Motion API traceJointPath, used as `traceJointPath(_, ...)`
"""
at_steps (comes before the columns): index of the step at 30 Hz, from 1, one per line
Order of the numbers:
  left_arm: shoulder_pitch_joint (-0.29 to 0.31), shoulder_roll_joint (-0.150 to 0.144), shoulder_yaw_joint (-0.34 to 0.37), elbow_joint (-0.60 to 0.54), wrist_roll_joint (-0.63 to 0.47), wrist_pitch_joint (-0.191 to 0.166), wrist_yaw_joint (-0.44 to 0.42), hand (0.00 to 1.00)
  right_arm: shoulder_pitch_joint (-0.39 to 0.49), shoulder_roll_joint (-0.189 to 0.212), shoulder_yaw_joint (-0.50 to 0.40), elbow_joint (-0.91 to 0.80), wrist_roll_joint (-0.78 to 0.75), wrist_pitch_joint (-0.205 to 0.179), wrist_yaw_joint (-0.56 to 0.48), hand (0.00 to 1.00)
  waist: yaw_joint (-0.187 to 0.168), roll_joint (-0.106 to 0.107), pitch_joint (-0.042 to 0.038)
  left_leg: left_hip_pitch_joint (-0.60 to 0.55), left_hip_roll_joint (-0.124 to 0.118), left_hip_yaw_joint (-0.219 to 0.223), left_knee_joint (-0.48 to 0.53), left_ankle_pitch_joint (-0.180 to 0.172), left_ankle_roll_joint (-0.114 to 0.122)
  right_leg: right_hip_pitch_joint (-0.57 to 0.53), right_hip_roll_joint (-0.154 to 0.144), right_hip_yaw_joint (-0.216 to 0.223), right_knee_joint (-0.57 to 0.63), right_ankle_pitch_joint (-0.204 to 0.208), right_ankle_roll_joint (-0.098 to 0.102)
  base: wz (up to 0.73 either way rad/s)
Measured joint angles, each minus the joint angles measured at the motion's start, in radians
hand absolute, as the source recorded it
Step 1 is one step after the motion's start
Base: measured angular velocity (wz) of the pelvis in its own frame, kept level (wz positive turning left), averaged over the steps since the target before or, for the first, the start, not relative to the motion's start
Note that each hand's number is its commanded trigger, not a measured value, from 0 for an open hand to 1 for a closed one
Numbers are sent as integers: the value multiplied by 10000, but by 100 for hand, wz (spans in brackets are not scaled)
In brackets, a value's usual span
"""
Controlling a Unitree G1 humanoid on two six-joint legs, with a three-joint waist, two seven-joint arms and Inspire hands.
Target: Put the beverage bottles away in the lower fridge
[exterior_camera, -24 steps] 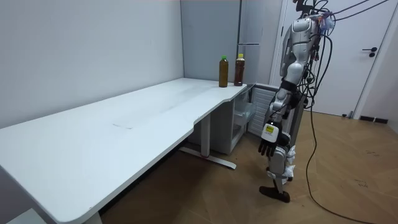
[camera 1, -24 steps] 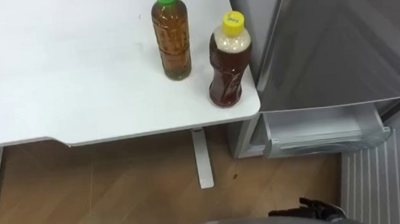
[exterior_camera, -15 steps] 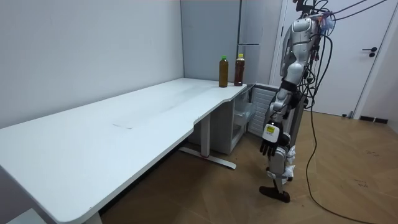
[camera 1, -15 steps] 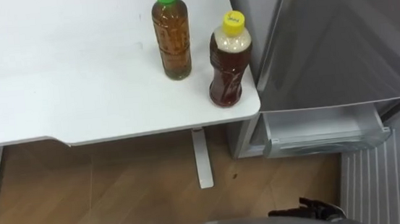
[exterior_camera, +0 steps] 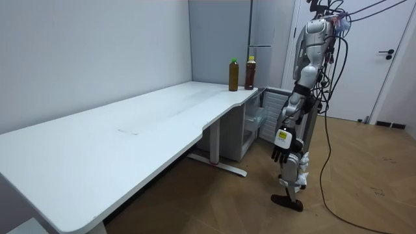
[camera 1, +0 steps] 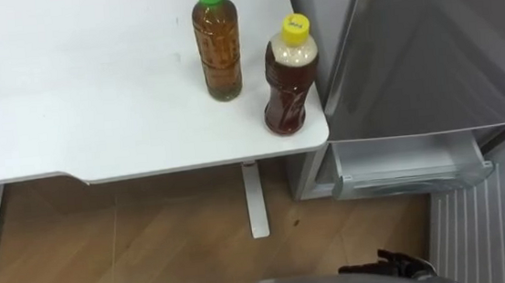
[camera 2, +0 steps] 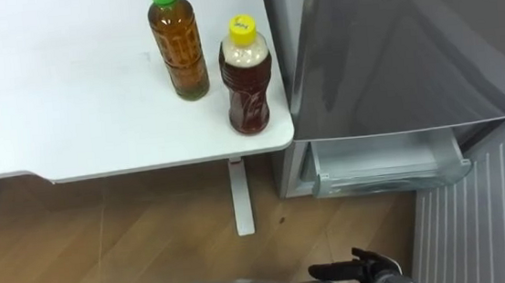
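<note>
Ideally, the yellow-capped bottle (camera 1: 289,79), well ahead of the loosely open, empty right hand (camera 1: 387,263), should be gripped at its waist without the green-capped bottle (camera 1: 216,48) being knocked.

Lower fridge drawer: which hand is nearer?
Right. The right hand hangs low, just below the open drawer in the eye view. The drawer sits on the robot's right side; the left hand cannot be placed, likely farther.

On the counter (camera 1: 66,103), at its right corner, the taller bottle (camera 1: 216,48) stands left of and behind the shorter bottle (camera 1: 289,79); the fridge (camera 1: 436,43) stands just right.
</note>
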Motion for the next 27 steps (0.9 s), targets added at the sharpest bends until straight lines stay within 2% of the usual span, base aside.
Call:
traceJointPath(6, 4, 3, 91, -4, -240, -161, 130, 0, -5, 8, -3, 16, 11, -1, -17, 0, 4, -14, 7, -42, -1, -45, 42, -6, 4, -7, -7, -136, 3, 0, 0, 2)
traceJointPath(12, -2, -8, 346, -117, -1082, -396, 1192, 0, -53, 27, 26, 47, 12, 2, -136, 0, 47, -48, -2, -203, 4, -26, 156, -75, 3, -96, 0, -145, 2, 0, 0, 0)
traceJointPath(16, -202, -7, 1098, -128, -2716, -710, 2003, 0, -88, 29, -16, 121, 19, -2, -140, 0, -17, -4, -39, -189, -8, -111, 189, -74, 4, -41, -16, -284, 2, 0, 0, 5)
traceJointPath(20, -350, -2, 1935, -304, -4567, -1291, 3088, 0, 33, 26, -43, 55, 21, -28, -299, 0, 149, 9, -23, 30, -1, -74, 114, -71, 4, 104, -10, -260, -13, -1, 1, -1)
traceJointPath(23, -356, 19, 2390, -519, -6036, -1590, 3964, 0, 79, 26, -108, 83, 13, -91, -351, 0, 281, 2, -23, 180, 0, -75, 40, -71, 5, 206, -11, -239, -24, -1, 2, -7)
traceJointPath(27, -276, 44, 2670, -1102, -7351, -1901, 5005, 0, 133, 26, -110, 77, 12, -112, -446, 0, 399, 53, -65, 188, -1, -74, 67, -70, 6, 212, -11, -211, -9, -1, 2, 0)
